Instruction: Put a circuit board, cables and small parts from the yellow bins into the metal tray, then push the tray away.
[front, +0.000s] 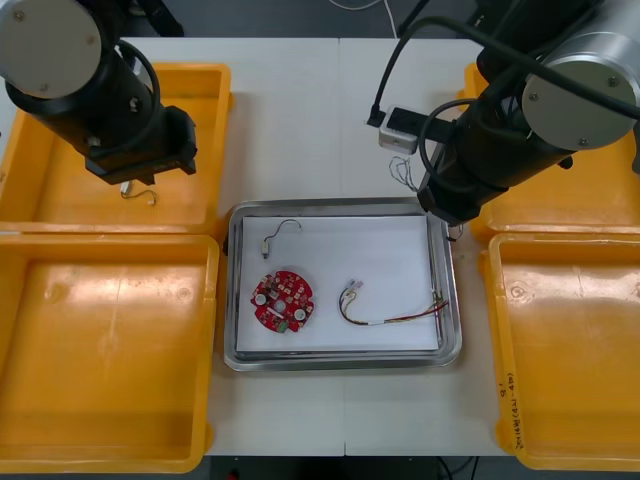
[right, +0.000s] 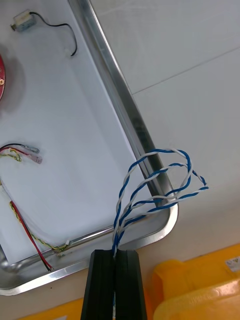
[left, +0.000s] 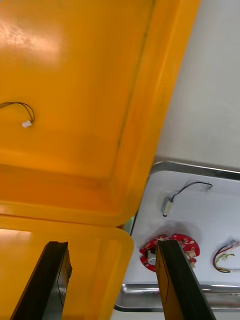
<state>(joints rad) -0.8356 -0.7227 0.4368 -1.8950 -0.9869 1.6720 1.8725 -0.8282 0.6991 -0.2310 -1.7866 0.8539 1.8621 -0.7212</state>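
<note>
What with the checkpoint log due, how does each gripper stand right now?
Left gripper: open, holding nothing, over the left yellow bins.
Right gripper: shut on the twisted blue and white cable, above the metal tray's corner.

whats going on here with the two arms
The right gripper is shut on a twisted blue and white cable above the far right corner of the metal tray. The tray holds a red circuit board, a black cable and a red and yellow cable. The left gripper hangs open over the far left yellow bin.
</note>
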